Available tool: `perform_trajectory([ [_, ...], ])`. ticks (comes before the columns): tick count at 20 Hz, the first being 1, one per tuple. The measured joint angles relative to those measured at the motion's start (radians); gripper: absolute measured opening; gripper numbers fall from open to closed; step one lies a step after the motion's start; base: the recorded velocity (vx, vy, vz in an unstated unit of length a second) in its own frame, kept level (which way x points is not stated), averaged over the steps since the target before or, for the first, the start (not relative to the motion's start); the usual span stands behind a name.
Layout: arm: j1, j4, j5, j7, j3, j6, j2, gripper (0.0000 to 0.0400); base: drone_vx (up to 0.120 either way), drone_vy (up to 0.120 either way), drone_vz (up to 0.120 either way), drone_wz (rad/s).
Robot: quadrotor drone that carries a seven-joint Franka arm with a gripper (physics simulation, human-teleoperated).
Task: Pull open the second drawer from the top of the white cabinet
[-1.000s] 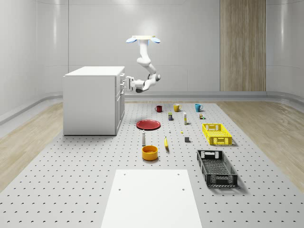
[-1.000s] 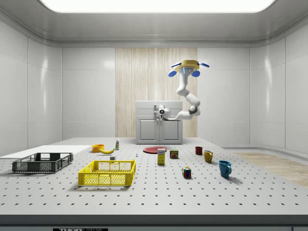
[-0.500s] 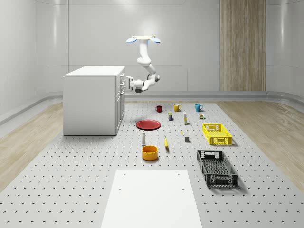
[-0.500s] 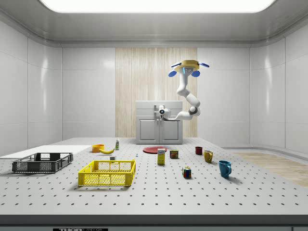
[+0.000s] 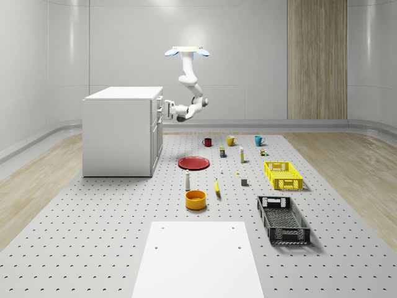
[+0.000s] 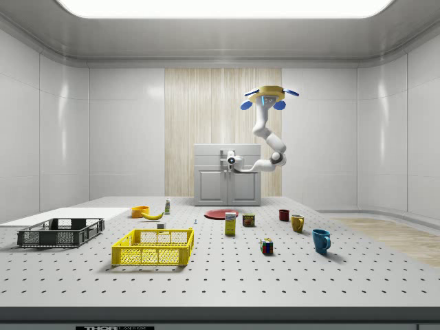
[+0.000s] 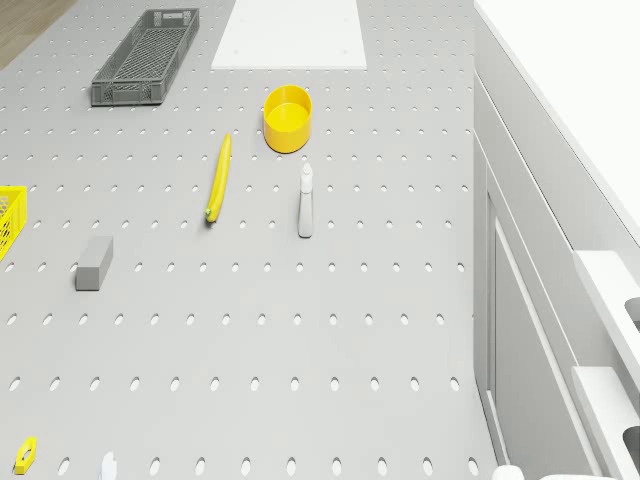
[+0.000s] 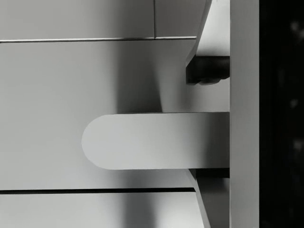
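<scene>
Grey walls [image 5: 124, 37], wood-panelled strip [image 5: 316, 56]

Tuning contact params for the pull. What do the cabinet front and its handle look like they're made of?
Cabinet: matte white painted panel, probably wood or laminate; flat even colour, thin dark seams between the drawers, no gloss. Handle: the same matte white, a smooth rounded-end bar with soft shading and no metallic glint; painted metal or plastic, hard to say. The tool sits at it, its fingers either side.

We see open air on the cabinet's [image 5: 121, 130] drawer side, where the drone [image 5: 187, 51] hovers and the arm reaches across. The gripper [image 5: 165, 110] sits right against the drawer fronts, a handle [image 8: 152, 140] between its fingers. On the floor just below lie a red plate [image 5: 194, 162] and a bottle [image 5: 187, 180].
</scene>
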Motion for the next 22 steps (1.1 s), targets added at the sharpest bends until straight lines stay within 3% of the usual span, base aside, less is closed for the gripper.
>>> perform_trajectory([
  [1,-0.003,-0.002,0.0,-0.004,-0.001,-0.004,-0.001,0.0176,0.0,0.0,0.0,0.0],
  [3,-0.008,0.002,-0.02,0.044,0.001,-0.006,-0.008,0.0207,0.0,0.0,0.0,0.0],
  [7,-0.02,-0.008,-0.023,0.019,-0.012,-0.024,-0.015,0.0176,0.0,0.0,0.0,0.0],
  [9,-0.023,-0.005,-0.048,0.064,-0.016,-0.027,-0.026,0.0204,0.0,0.0,0.0,0.0],
  [10,-0.022,0.001,-0.082,0.118,-0.017,-0.026,-0.04,0.0256,0.0,0.0,0.0,0.0],
  [15,-0.028,-0.016,-0.08,0.052,-0.047,-0.045,-0.048,0.0188,0.0,0.0,0.0,0.0],
  [22,-0.06,-0.031,-0.121,0.036,-0.096,-0.098,-0.077,0.016,0.0,0.0,0.0,0.0],
])
